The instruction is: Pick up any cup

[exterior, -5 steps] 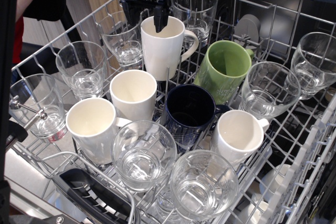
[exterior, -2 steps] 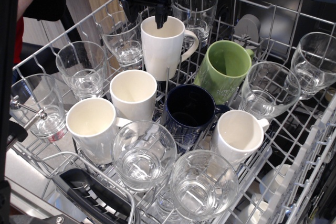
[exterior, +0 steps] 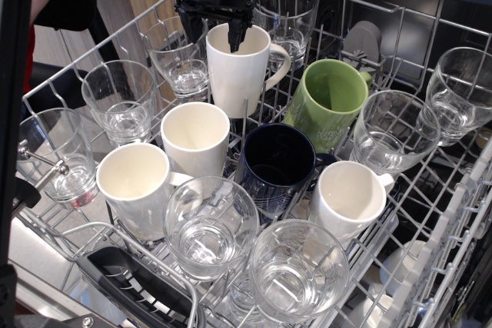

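The cup [exterior: 240, 74] is the tallest white mug. It stands upright at the back of the dishwasher rack [exterior: 461, 190], with its looped handle [exterior: 281, 59] pointing right. My black gripper [exterior: 214, 34] hangs over the cup's back left rim. One finger [exterior: 237, 36] dips inside the mouth and the other [exterior: 191, 22] is outside on the left. The jaws stand apart and do not press on the wall. The cup rests in the rack.
Shorter white mugs [exterior: 196, 137] [exterior: 134, 183] [exterior: 350, 199], a navy mug [exterior: 275, 163] and a green mug [exterior: 330, 101] stand around the cup. Clear glasses [exterior: 178, 55] [exterior: 286, 11] flank it closely. Several more glasses fill the rack's front and sides.
The gripper has shifted slightly to the right over the cup's rim, with its inner finger staying inside the mouth. The cup and the other dishes have not moved.
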Available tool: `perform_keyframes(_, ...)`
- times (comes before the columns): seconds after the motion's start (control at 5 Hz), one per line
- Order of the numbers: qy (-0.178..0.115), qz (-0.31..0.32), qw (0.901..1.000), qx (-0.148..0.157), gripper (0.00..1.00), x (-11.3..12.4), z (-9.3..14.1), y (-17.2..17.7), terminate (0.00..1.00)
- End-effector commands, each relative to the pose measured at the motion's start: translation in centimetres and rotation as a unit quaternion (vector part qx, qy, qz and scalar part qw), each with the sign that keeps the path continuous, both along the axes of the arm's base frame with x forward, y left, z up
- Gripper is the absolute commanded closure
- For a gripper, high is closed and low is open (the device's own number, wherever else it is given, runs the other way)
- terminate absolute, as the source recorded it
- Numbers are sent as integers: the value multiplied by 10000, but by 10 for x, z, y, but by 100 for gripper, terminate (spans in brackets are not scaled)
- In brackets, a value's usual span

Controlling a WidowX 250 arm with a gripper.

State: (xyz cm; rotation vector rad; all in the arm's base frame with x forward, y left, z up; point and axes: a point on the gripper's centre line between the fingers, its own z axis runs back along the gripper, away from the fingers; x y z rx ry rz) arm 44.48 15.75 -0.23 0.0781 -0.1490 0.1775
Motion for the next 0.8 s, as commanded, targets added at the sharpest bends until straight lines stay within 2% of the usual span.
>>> perform_keyframes(0.0,-70,140,9997,205,0,9,0,5,0)
perform_keyframes(0.2,59,193,9997,144,100,26,-4,11,0)
perform_keyframes(0.6,58,177,9996,-191,100,37,7,16,0)
